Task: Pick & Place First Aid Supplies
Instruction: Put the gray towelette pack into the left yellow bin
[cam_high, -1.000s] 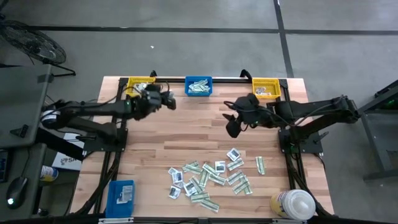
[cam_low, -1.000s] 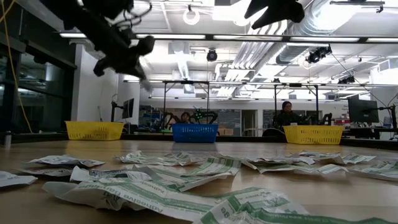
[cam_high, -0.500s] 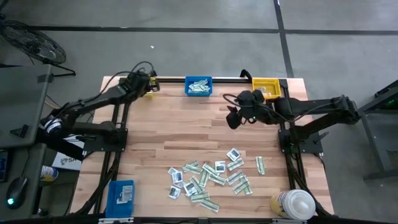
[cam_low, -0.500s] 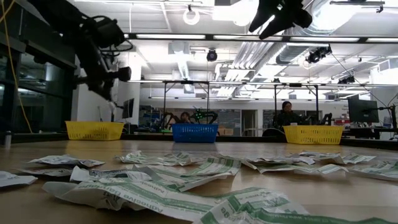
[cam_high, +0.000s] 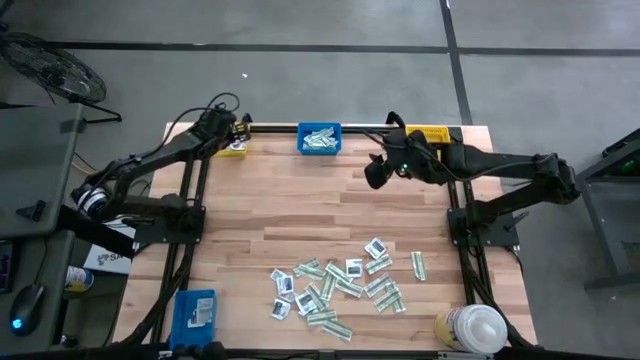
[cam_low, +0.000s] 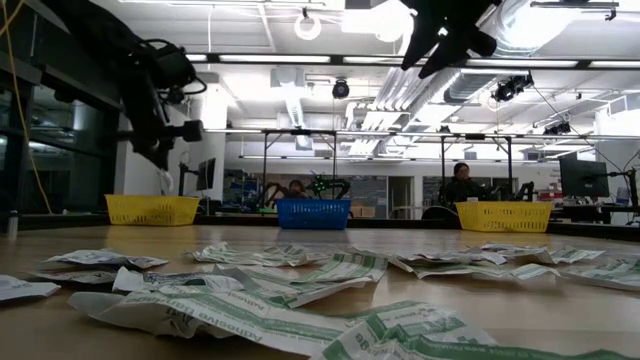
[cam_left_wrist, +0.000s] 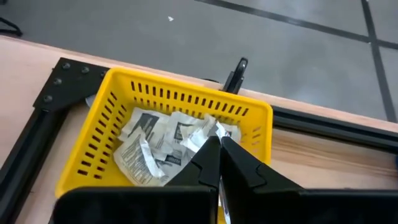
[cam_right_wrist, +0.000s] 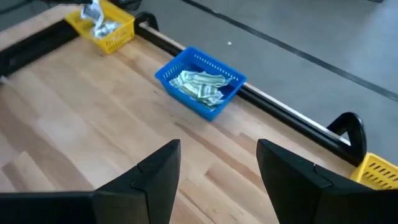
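Wooden table (cam_high: 300, 215), left pincer (cam_left_wrist: 219, 144) (shut) now over yellow bin (cam_left_wrist: 102, 127), right pincer (cam_right_wrist: 217, 165) half open, shifted rearward.

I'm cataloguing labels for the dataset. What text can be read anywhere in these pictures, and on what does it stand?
"Adhesive": on the nearest green-and-white strip in the low view; the rest of that line is too blurred.
White packets in the left yellow bin: dark print, unreadable.
Packets on the table from above: marks too small.
Blue box and bottle labels: too small to read.
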